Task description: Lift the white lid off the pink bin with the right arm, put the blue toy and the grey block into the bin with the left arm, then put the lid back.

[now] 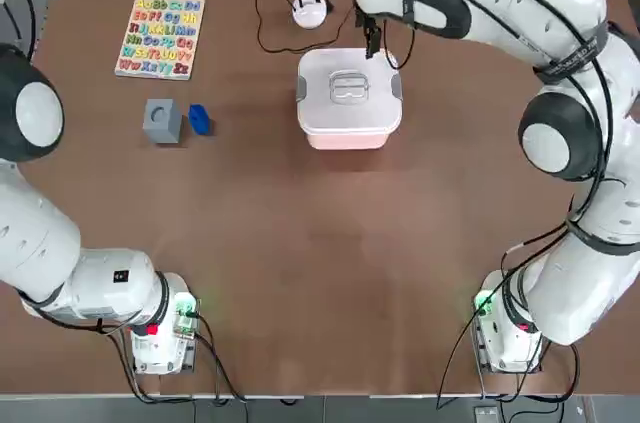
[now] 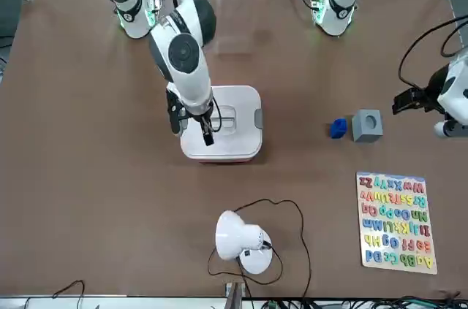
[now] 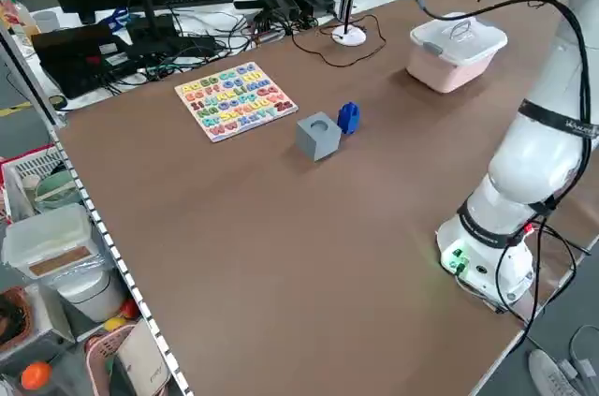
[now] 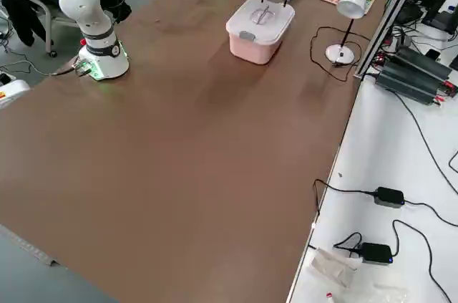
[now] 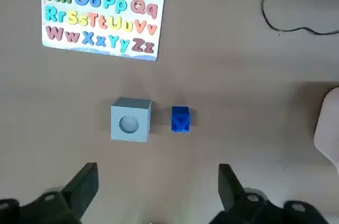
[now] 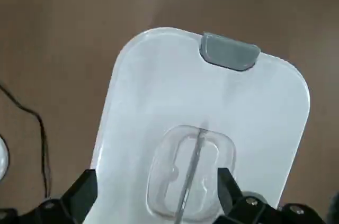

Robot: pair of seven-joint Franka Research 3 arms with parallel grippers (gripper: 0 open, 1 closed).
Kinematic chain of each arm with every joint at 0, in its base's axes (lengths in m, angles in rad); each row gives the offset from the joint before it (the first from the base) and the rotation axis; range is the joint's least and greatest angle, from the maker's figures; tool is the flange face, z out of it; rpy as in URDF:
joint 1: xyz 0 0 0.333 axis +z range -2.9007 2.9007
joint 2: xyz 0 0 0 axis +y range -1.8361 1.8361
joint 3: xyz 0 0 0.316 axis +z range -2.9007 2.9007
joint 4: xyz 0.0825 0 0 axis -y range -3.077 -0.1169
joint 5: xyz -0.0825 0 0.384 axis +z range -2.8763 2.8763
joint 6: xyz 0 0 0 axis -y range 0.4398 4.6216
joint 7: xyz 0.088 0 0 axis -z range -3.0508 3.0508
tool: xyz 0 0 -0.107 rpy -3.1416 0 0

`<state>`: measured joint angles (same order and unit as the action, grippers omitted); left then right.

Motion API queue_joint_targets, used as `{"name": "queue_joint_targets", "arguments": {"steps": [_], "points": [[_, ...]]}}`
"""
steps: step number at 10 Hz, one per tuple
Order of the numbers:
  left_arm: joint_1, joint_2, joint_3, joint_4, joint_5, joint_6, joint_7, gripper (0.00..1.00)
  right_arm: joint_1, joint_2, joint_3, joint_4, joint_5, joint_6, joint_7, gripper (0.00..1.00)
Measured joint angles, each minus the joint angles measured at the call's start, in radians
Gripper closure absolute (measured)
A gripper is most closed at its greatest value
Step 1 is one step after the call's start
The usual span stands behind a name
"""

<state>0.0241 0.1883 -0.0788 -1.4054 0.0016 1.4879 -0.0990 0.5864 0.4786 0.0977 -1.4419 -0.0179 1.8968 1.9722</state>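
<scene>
Nearest the robot's bases, bare brown table (image 1: 320, 273) is seen. Farther out on the left, the grey block (image 1: 162, 121) and the blue toy (image 1: 199, 120) are set just beside each other, below the left gripper (image 5: 153, 181), whose fingers are spread wide and empty. Toward the middle, the pink bin (image 1: 348, 135) is closed by the white lid (image 1: 349, 89). Above the lid the right gripper (image 6: 156, 189) is held, fingers parted, nothing grasped. Beyond lies an alphabet puzzle board (image 1: 160, 37).

White lid (image 1: 349, 88) with grey clips is sitting on the pale pink bin (image 1: 348, 137). Bright blue toy (image 1: 199, 120), plain grey block (image 1: 163, 121), rainbow-lettered alphabet puzzle board (image 1: 160, 37), all showing against the brown table (image 1: 300, 273).
</scene>
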Motion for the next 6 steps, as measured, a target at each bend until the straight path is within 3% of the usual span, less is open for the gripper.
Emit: {"name": "queue_joint_targets", "arguments": {"steps": [6], "points": [[0.001, 0.0, -0.002, -0.08, 0.0, 0.062, -0.009, 0.0, 0.021, -0.006, 0.0, -0.101, -0.009, 0.108, 0.0, 0.0]]}}
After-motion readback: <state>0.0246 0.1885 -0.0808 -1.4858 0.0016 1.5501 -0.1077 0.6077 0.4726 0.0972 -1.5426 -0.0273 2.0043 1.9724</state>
